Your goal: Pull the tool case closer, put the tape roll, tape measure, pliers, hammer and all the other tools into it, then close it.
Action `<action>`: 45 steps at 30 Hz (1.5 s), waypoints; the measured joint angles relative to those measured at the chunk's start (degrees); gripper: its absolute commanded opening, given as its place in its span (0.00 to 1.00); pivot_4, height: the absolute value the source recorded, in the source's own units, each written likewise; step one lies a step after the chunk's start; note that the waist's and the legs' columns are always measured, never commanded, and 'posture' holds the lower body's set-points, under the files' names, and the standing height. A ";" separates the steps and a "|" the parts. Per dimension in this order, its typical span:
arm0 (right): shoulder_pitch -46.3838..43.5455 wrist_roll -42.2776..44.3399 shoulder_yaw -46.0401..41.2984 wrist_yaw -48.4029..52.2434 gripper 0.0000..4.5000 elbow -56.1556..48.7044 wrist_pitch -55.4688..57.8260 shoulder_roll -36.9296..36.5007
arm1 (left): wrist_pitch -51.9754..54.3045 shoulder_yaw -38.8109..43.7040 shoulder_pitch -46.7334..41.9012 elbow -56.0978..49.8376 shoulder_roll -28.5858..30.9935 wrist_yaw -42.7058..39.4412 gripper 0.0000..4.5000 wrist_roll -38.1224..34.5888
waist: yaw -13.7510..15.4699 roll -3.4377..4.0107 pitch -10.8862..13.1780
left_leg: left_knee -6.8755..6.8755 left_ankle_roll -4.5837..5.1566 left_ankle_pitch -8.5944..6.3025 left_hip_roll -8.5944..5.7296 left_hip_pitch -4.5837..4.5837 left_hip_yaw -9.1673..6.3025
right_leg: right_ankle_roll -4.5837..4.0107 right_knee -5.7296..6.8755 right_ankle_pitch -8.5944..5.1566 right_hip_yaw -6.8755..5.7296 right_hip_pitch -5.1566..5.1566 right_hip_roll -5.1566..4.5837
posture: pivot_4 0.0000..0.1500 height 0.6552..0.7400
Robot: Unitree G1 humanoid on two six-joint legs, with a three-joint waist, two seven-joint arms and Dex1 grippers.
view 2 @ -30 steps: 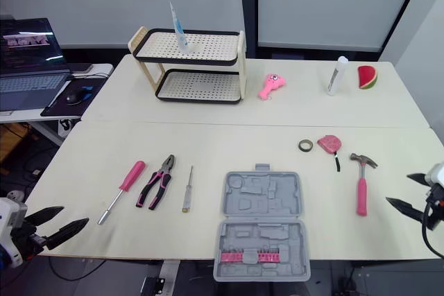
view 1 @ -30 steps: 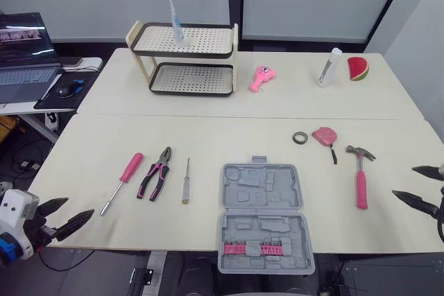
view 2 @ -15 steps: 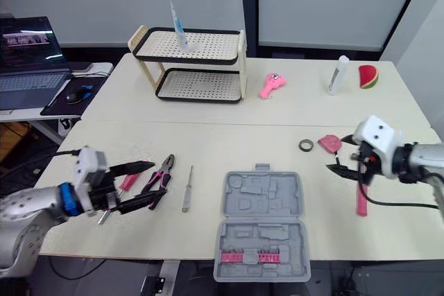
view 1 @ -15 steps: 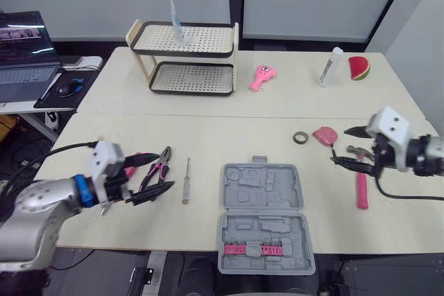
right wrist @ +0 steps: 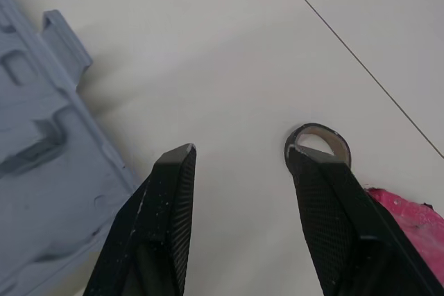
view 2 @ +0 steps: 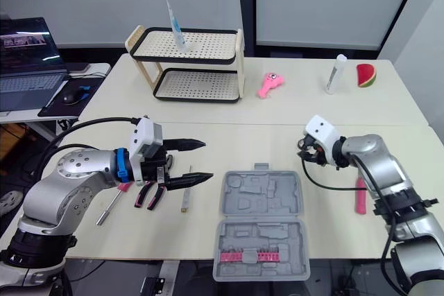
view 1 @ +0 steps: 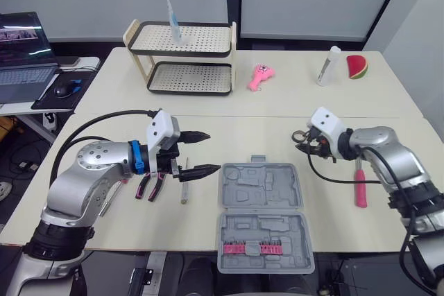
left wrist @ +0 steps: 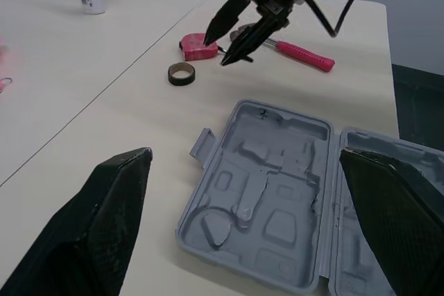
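Right wrist view is showing the right hand point(right wrist: 239, 154), fingers apart, hovering over the tabletop point(right wrist: 208, 46). The tape roll point(right wrist: 336, 138) is lying just beside one fingertip, off-centre. The left hand point(view 1: 214, 150), likewise spread, is pointing toward the tool case point(view 1: 261, 202).

We see a grey tool case point(view 1: 261, 192) with a pink strip of bits point(view 1: 251, 249) in it. Right of the case lie a pink-handled hammer point(view 1: 360, 188), a pink tape measure point(left wrist: 198, 46) and a dark tape roll point(left wrist: 182, 73); left of it, pink-and-black pliers point(view 1: 143, 186).
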 measured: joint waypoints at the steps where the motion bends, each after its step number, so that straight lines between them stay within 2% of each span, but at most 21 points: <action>1: -0.90 -1.21 0.75 -0.72 0.48 2.25 -0.43 0.82 | 0.07 -0.50 -0.34 -0.04 -0.01 0.02 1.00 0.10 | 0.03 0.00 0.00 | 0.01 -0.01 0.00 -0.01 -0.02 0.01 | 0.00 0.01 0.00 0.00 -0.02 0.00 | 1.00 1.00; 11: -8.14 -7.15 1.81 -4.97 0.48 21.72 -8.08 8.64 | 1.47 -3.28 -2.29 -1.73 -1.22 1.43 1.00 0.46 | -0.12 0.00 0.00 | 0.05 -0.03 0.02 0.02 -0.01 0.03 | 0.00 0.06 0.00 0.02 -0.05 -0.01 | 1.00 1.00; 24: -13.88 -8.61 0.08 -9.41 0.48 37.84 -11.99 13.86 | 5.32 -4.42 -6.50 -3.03 -3.09 3.56 1.00 0.50 | -0.71 0.01 0.00 | 0.06 -0.17 0.10 0.03 -0.01 0.03 | 0.00 0.08 0.00 0.02 -0.04 0.00 | 1.00 1.00; 33: -16.15 -8.74 -2.65 -11.07 0.23 43.72 -13.91 15.23 | 5.49 -4.49 -6.70 -3.04 -3.15 3.51 1.00 0.50 | -1.24 0.01 0.00 | 0.05 -0.25 0.14 0.04 0.00 0.02 | 0.00 0.08 0.00 0.01 -0.04 0.00 | 1.00 1.00; 41: -15.54 -8.70 -3.33 -10.70 0.00 42.80 -14.48 15.62 | 4.85 -4.42 -4.72 -3.02 -2.45 2.94 1.00 0.62 | -1.32 0.01 0.00 | 0.04 -0.26 0.14 0.07 0.00 0.01 | 0.00 0.09 0.00 0.01 -0.04 0.00 | 1.00 1.00; 45: -12.97 -7.90 -3.64 -8.23 0.00 34.97 -12.76 15.21 | 3.62 -3.62 -2.71 -3.00 -0.34 1.28 1.00 0.80 | -1.36 0.02 0.01 | 0.02 -0.25 0.14 0.08 0.00 0.00 | 0.00 0.09 0.00 0.02 -0.05 -0.01 | 1.00 1.00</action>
